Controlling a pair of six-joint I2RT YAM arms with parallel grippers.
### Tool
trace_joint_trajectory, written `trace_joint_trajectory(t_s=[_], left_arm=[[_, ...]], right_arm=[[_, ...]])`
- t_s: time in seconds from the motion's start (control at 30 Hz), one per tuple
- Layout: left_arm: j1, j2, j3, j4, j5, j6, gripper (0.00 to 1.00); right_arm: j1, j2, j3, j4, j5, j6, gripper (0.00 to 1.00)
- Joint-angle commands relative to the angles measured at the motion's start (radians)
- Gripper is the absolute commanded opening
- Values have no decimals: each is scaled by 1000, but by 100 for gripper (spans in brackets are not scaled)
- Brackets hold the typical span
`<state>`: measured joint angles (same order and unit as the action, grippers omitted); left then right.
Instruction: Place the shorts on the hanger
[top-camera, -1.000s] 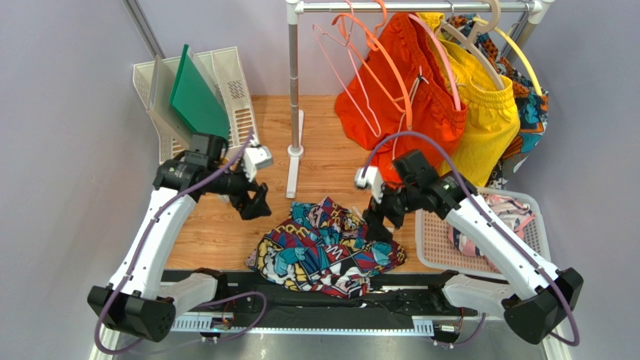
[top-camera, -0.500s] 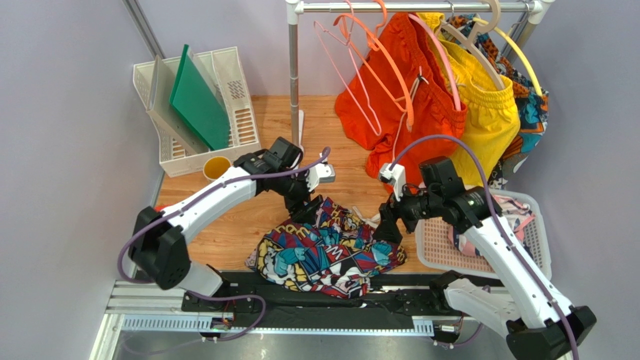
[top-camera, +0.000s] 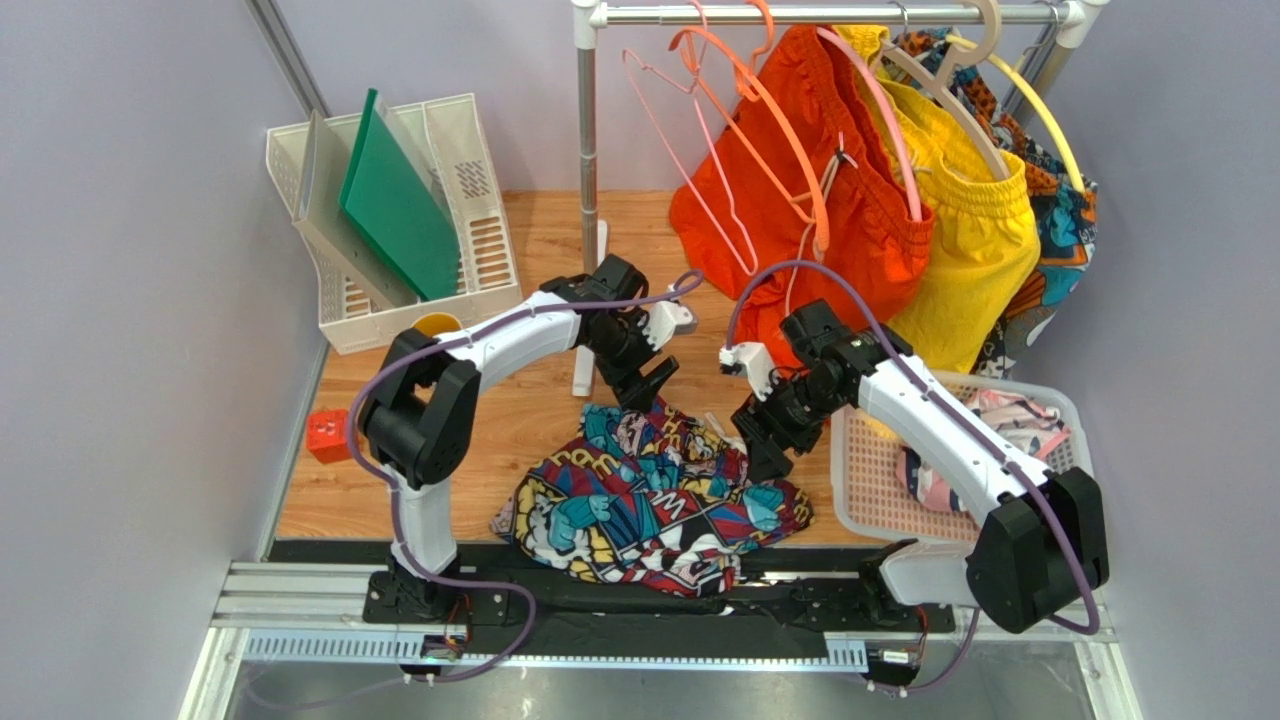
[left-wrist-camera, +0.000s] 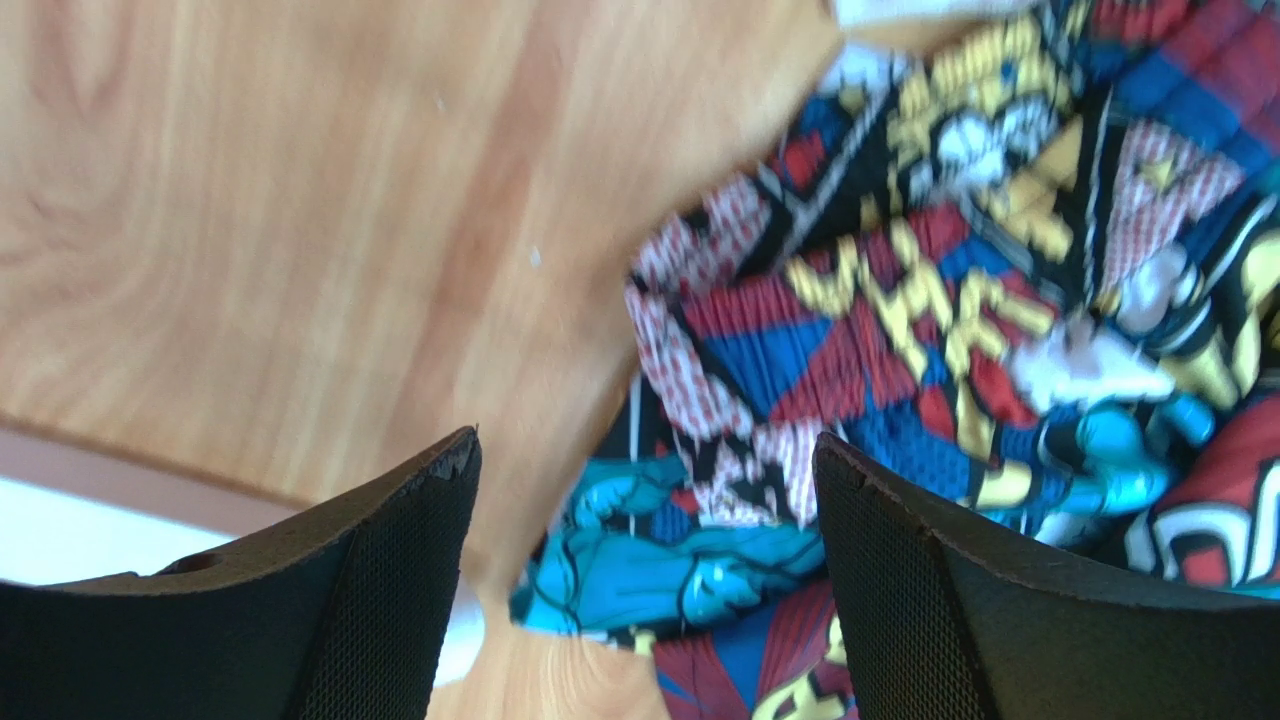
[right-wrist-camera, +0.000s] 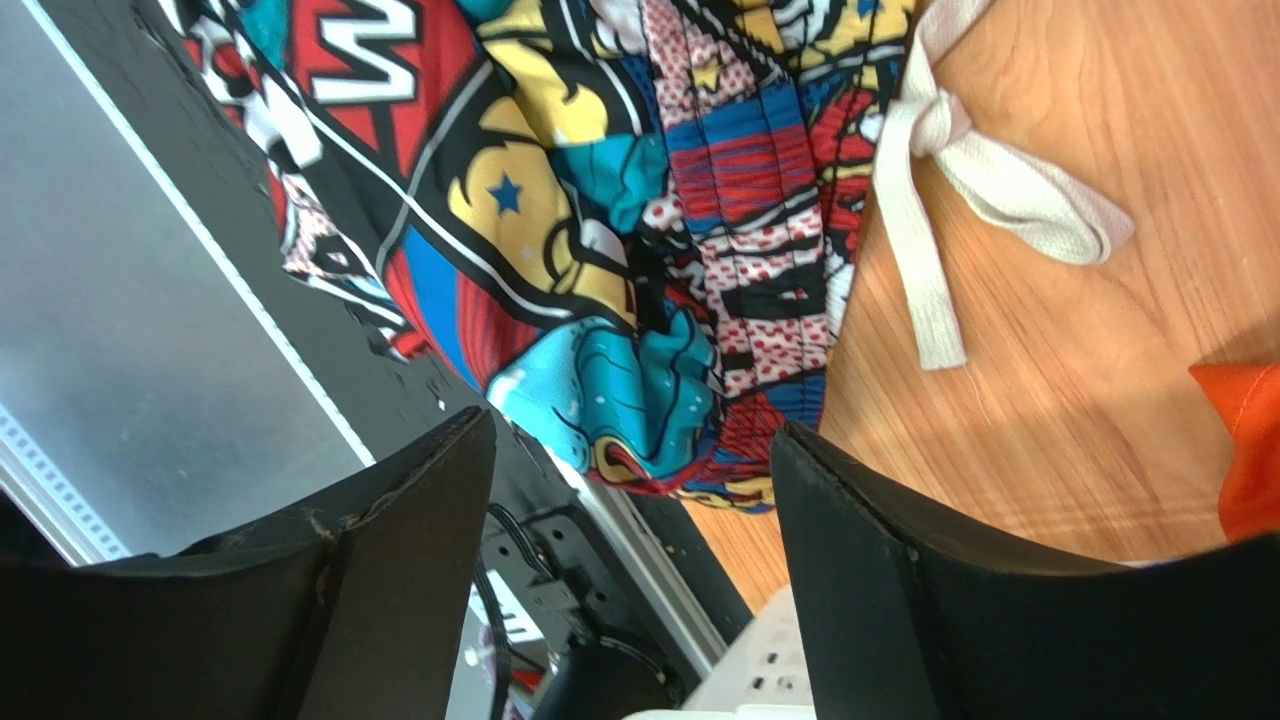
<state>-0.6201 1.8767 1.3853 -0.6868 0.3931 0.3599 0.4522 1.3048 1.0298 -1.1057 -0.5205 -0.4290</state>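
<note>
Lies crumpled in a heap at the lower centre of the top view, on the wooden table (top-camera: 451, 465): the shorts (top-camera: 654, 495), near edge spilling onto the dark strip along the table's front. Hangs from the rail (top-camera: 827, 12) at the top of that view, just left of the orange shorts (top-camera: 842, 225): the hanger (top-camera: 684, 162), well apart from the heap below.

Left gripper (top-camera: 643, 383) at the heap's upper left edge. In the left wrist view (left-wrist-camera: 646, 450), jaws spread wide with nothing gripped; printed cloth (left-wrist-camera: 932, 300) across the right half of the frame, bare wood at upper left. Touching the cloth or not: cannot tell.

Right gripper (top-camera: 766, 443) at the heap's upper right edge, beside the white basket (top-camera: 857, 518) at right. In the right wrist view (right-wrist-camera: 631, 428), jaws likewise apart and holding nothing; the shorts (right-wrist-camera: 601, 195) fill the upper centre, white drawstring (right-wrist-camera: 962, 180) trailing onto the wood at upper right.
</note>
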Motion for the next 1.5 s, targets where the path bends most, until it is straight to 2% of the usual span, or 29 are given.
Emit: trace_joint_trajectory(t_s=[0.0,0.23,0.27,0.3,0.33,0.37,0.4,0.47,0.57,0.7,0.8,0.9,0.93,1.03,1.17,1.2,1.27,1.33,1.47], left_arm=[[-6,67,98,1,93,-78,86],[-17,170,135,-72,248,-113,82],[-15,182,144,-106,254,-114,75],[-15,203,167,-127,265,-110,64],[-16,206,179,-150,271,-89,48],[-13,202,190,-181,276,-81,21],[-12,153,187,-184,276,-75,11],[0,64,164,-160,289,-55,0],[-1,-196,118,-155,308,6,0],[-9,-397,87,-189,311,103,0],[-30,-500,92,-275,322,230,0],[-47,-574,103,-402,348,417,0],[-53,-593,104,-477,351,536,0],[-81,-681,72,-536,342,686,0],[-281,-856,-74,-514,177,761,0],[-381,-878,-100,-510,149,766,0],[-495,-901,-158,-478,77,739,0],[-609,-890,-164,-474,78,709,0],[-676,-825,-186,-461,119,654,0]], right_arm=[[3,2,45,-48,33,-79,71],[3,-36,84,-121,21,-140,71],[3,-44,81,-123,17,-148,71],[5,-59,81,-129,13,-158,71],[5,-64,81,-132,13,-163,71],[5,-71,79,-135,11,-168,71],[5,-91,78,-138,10,-171,71],[5,-120,70,-138,7,-177,70],[5,-218,59,-128,-12,-185,70],[5,-318,49,-74,-53,-171,70],[3,-386,56,-20,-38,-128,70],[2,-423,65,18,-21,-94,70],[5,-441,65,23,-21,-91,71],[3,-482,62,40,-19,-91,73],[5,-535,30,69,-67,-140,77],[5,-538,24,70,-93,-163,77],[3,-530,13,69,-110,-169,77],[5,-510,16,64,-115,-154,76],[5,-480,27,43,-125,-139,76]])
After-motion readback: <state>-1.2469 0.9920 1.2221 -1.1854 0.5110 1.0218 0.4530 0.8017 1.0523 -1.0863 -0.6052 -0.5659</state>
